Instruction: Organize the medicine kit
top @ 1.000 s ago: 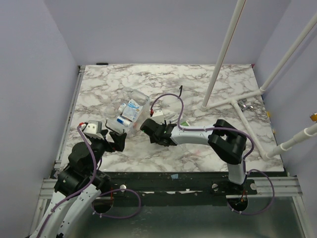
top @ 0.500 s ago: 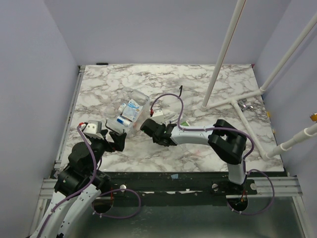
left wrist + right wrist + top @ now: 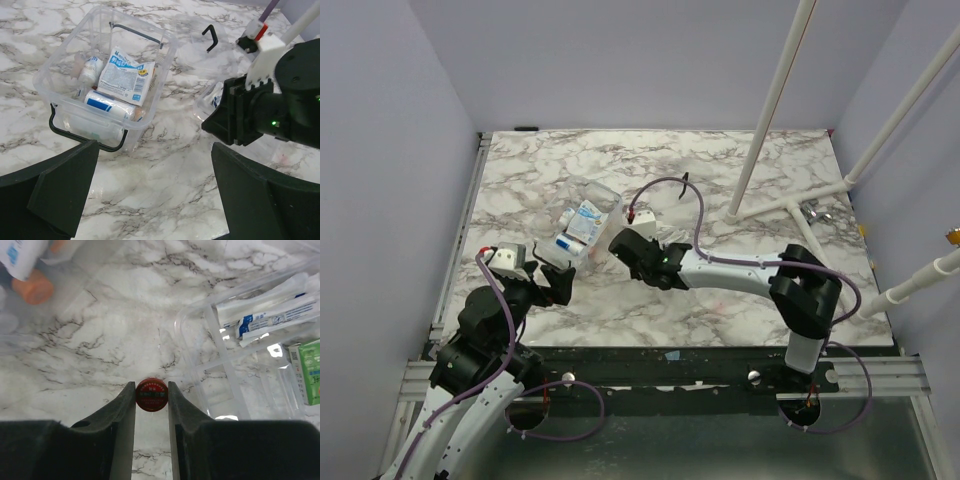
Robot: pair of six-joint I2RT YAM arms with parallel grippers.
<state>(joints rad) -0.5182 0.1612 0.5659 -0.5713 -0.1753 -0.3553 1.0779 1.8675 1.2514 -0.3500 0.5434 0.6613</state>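
The right pincer [image 3: 152,386], gripping a red tin [image 3: 152,395], has the medicine kit [image 3: 64,47] just to its left; the left pincer [image 3: 155,150] stands open.

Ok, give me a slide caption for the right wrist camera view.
Right gripper pinches a small red tin over the marble table, beside a clear divided tray of sachets.

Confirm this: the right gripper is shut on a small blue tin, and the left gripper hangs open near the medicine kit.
Wrong on colour: the right wrist view shows a red tin in the right gripper. The left gripper is open near the medicine kit.
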